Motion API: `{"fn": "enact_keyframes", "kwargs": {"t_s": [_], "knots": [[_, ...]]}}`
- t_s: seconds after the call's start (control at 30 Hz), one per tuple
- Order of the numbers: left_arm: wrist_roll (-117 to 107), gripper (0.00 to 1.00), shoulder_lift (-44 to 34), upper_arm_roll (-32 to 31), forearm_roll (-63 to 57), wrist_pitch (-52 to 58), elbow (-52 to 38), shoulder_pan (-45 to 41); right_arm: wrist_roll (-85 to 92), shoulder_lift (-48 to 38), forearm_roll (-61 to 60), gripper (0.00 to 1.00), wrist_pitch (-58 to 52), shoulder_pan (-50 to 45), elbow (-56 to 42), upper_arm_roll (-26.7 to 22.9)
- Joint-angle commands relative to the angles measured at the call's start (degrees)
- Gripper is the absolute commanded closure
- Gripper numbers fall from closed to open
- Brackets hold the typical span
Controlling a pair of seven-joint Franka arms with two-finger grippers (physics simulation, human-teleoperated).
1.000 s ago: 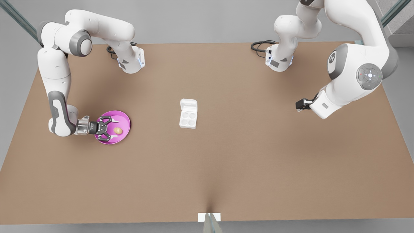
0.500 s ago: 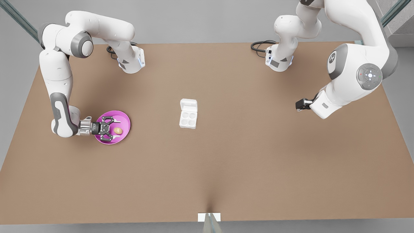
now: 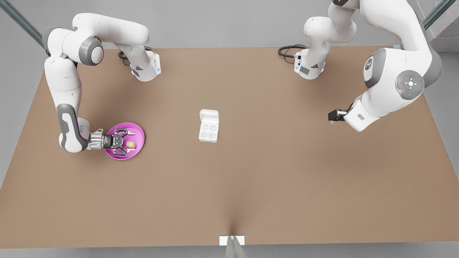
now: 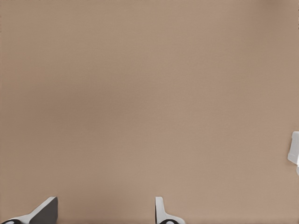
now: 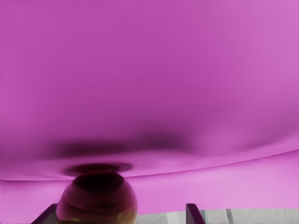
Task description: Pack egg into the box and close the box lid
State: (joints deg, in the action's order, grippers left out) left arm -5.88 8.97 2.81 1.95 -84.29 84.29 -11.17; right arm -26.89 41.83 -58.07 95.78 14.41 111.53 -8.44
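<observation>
A tan egg [image 3: 131,144] lies on a round pink plate [image 3: 138,130] at the front view's left. My right gripper [image 3: 128,142] is low over the plate and open, its fingers on either side of the egg. The right wrist view shows the egg [image 5: 97,198] between the fingertips [image 5: 192,213], closer to one finger. At the table's middle stands the white box [image 3: 208,132] with its lid [image 3: 209,116] lying open behind the four cups. My left gripper [image 4: 103,217] hangs open over bare table at the front view's right, far from the box [image 4: 294,149].
The brown table [image 3: 272,172] stretches wide around the box. Both arm bases [image 3: 145,68] stand at the far edge with black cables beside them. The left arm [image 3: 391,82] waits high at the front view's right.
My right gripper has dropped lower and slid a little toward the egg, so its fingers now flank it. The egg, the box and the left arm have stayed put.
</observation>
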Motion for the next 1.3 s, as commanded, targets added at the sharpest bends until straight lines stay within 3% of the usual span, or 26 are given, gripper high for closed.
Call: {"fn": "enact_keyframes", "kwargs": {"t_s": [0.0,0.23,0.33,0.4,0.7,0.77,1.27], "knots": [[0.00,0.00,0.00,0.00,0.07,0.00,0.00,0.00,0.00,0.09,-0.03,0.03,0.02,0.00,0.00,0.00],[0.00,0.00,0.00,0.09,-0.02,0.18,0.00,0.00,0.18,0.53,0.06,0.03,0.02,0.00,-0.09,0.00],[0.00,0.00,-0.09,0.09,-0.02,0.53,0.00,0.00,0.18,0.35,0.06,0.21,-0.24,-0.09,0.00,0.00],[0.00,0.00,0.00,0.09,-0.02,0.53,0.00,0.00,0.18,0.35,0.06,0.24,-0.24,-0.09,0.09,0.00],[0.08,0.00,0.00,0.62,-0.02,0.62,0.00,0.00,1.32,0.00,0.32,0.23,1.51,-0.79,0.18,-0.44],[0.08,0.00,-0.09,0.70,-0.02,0.62,0.00,0.00,1.32,-0.17,0.50,0.31,1.51,-0.79,0.26,-0.44],[0.08,0.00,0.00,0.70,-0.02,0.79,0.00,0.00,1.32,0.00,0.59,0.34,1.86,-0.88,0.35,-0.53]]}}
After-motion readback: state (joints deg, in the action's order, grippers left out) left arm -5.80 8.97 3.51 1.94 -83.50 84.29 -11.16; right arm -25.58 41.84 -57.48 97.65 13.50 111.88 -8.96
